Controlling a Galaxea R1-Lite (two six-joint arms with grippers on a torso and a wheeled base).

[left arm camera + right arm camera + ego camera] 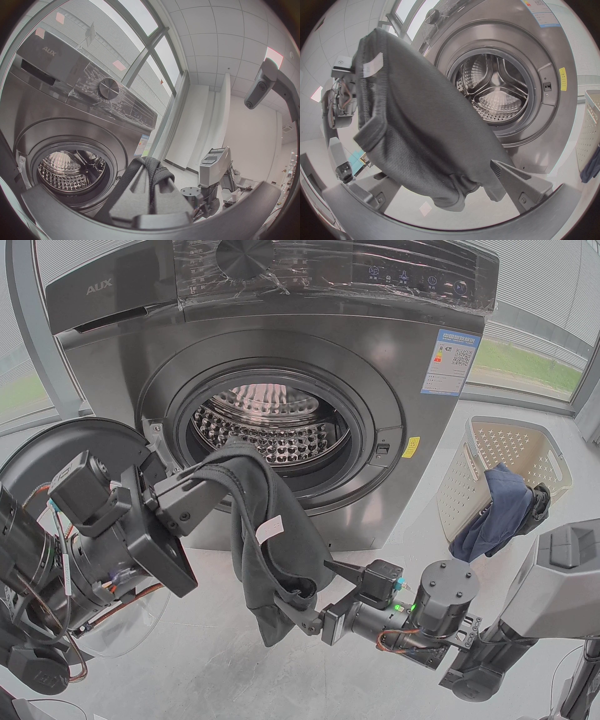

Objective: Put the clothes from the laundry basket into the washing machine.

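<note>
Holding dark garment [269, 534] at washing machine [375, 365] mouth, head view: left gripper [209, 490] clamped on it, right gripper [304, 584] spread wide at its lower end. Left wrist: cloth pinched. Right wrist: drum [497, 100] empty. Loading step; next probably push in, release

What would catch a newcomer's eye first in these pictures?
A dark grey garment hangs before the open drum of the washing machine, pinched at its top by the left gripper, its lower end between the open fingers of the right gripper. To the right, a blue cloth hangs over the rim of the laundry basket.
</note>
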